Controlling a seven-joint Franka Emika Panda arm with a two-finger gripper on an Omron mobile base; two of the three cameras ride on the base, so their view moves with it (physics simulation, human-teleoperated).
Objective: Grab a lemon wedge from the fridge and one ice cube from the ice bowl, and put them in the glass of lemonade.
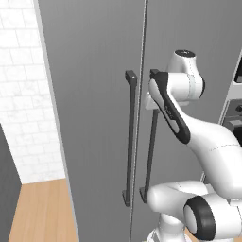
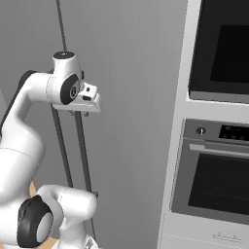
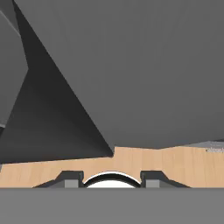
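Fridge [image 1: 94,94]: both doors shut, two dark bar handles side by side at the centre seam; wall oven [image 2: 219,48] to its right. Tool [image 2: 90,99]: raised against the upper end of the right-door handle [image 1: 150,156]; tips [image 3: 70,178] show in the hand view looking down the door to the wood floor [image 3: 175,162], jaws apparently part-open, but whether they grip the bar I cannot tell. Progress: opening stage at most; wedge presumably behind the doors; ice and glass steps all outstanding.
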